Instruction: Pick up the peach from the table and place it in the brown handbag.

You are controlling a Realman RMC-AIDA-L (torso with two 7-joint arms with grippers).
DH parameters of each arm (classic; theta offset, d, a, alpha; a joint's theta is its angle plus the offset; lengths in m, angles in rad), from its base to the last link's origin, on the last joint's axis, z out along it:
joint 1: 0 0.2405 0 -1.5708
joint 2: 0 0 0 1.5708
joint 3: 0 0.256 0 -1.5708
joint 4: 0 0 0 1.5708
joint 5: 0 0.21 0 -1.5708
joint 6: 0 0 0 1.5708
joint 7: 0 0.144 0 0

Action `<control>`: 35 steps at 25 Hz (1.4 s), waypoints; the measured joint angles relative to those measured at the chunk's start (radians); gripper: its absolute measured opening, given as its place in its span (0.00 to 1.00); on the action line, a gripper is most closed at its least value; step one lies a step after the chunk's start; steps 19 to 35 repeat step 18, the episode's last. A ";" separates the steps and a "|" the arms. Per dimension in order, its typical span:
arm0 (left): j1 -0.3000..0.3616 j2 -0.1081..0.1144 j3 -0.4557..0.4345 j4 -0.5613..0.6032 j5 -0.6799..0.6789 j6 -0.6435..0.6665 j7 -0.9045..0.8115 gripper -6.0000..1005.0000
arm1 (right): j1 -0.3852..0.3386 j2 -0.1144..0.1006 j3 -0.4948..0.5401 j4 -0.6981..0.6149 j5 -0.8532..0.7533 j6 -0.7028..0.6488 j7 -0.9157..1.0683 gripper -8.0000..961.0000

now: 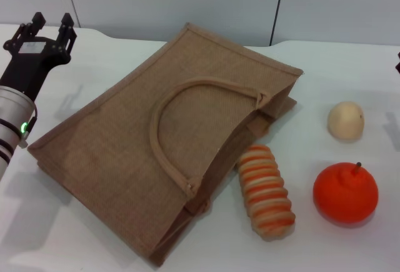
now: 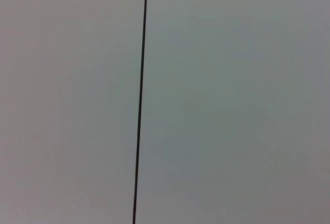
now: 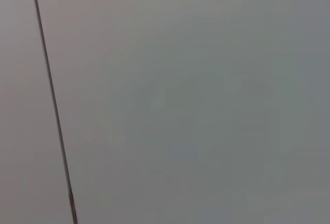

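Head view: the left gripper (image 1: 50,25) hovers above the table (image 1: 94,53), fingers spread, empty, left of the flat brown handbag (image 1: 125,153). No peach shows. Both wrist views show only a grey wall panel (image 2: 232,100).

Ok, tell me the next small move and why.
Probably hold and look for the peach first: no pink fruit shows on the table, only a beige fruit, an orange fruit and a striped roll beside the brown handbag. The left end effector hovers open left of it.
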 joint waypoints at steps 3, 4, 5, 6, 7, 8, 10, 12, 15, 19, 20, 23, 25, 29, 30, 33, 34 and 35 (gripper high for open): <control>0.005 0.002 -0.006 -0.003 0.000 -0.021 0.001 0.56 | -0.001 -0.001 0.000 0.000 0.000 -0.001 0.000 0.90; 0.006 0.003 -0.007 -0.003 0.000 -0.027 0.001 0.56 | -0.001 -0.001 0.000 0.000 0.000 -0.001 0.000 0.90; 0.009 0.003 -0.007 -0.004 0.000 -0.036 0.001 0.56 | -0.001 -0.002 0.000 0.000 0.000 -0.001 0.000 0.90; 0.010 0.003 -0.007 -0.004 0.001 -0.047 0.001 0.56 | -0.001 -0.002 0.000 0.000 0.000 -0.001 0.000 0.90; 0.010 0.003 -0.007 -0.004 0.002 -0.052 0.002 0.56 | -0.001 -0.002 0.000 0.000 0.000 -0.001 0.000 0.90; 0.011 0.003 -0.006 -0.006 0.003 -0.061 0.002 0.56 | -0.001 -0.002 0.000 0.000 0.000 -0.001 0.000 0.90; 0.012 0.004 -0.003 -0.009 0.006 -0.075 0.002 0.56 | -0.001 -0.002 0.000 0.000 0.000 -0.001 0.000 0.90; 0.013 0.006 -0.002 -0.010 0.008 -0.082 0.002 0.56 | -0.001 -0.002 0.000 0.000 0.000 -0.001 0.000 0.90; 0.013 0.008 0.002 -0.006 0.018 -0.088 -0.002 0.56 | -0.002 -0.002 -0.002 0.000 0.000 -0.001 -0.002 0.90; 0.013 0.011 0.003 -0.002 0.040 -0.102 -0.021 0.56 | -0.004 -0.002 -0.005 0.000 0.000 -0.001 -0.005 0.90; 0.013 0.011 0.003 -0.002 0.040 -0.102 -0.021 0.56 | -0.004 -0.002 -0.005 0.000 0.000 -0.001 -0.005 0.90; 0.013 0.011 0.003 -0.002 0.040 -0.102 -0.021 0.56 | -0.004 -0.002 -0.005 0.000 0.000 -0.001 -0.005 0.90; 0.013 0.011 0.003 -0.002 0.040 -0.102 -0.021 0.56 | -0.004 -0.002 -0.005 0.000 0.000 -0.001 -0.005 0.90; 0.013 0.011 0.003 -0.002 0.040 -0.102 -0.021 0.56 | -0.004 -0.002 -0.005 0.000 0.000 -0.001 -0.005 0.90; 0.013 0.011 0.003 -0.002 0.040 -0.102 -0.021 0.56 | -0.004 -0.002 -0.005 0.000 0.000 -0.001 -0.005 0.90; 0.013 0.011 0.003 -0.002 0.040 -0.102 -0.021 0.56 | -0.004 -0.002 -0.005 0.000 0.000 -0.001 -0.005 0.90; 0.013 0.011 0.003 -0.002 0.040 -0.102 -0.021 0.56 | -0.004 -0.002 -0.005 0.000 0.000 -0.001 -0.005 0.90; 0.013 0.011 0.003 -0.002 0.040 -0.102 -0.021 0.56 | -0.004 -0.002 -0.005 0.000 0.000 -0.001 -0.005 0.90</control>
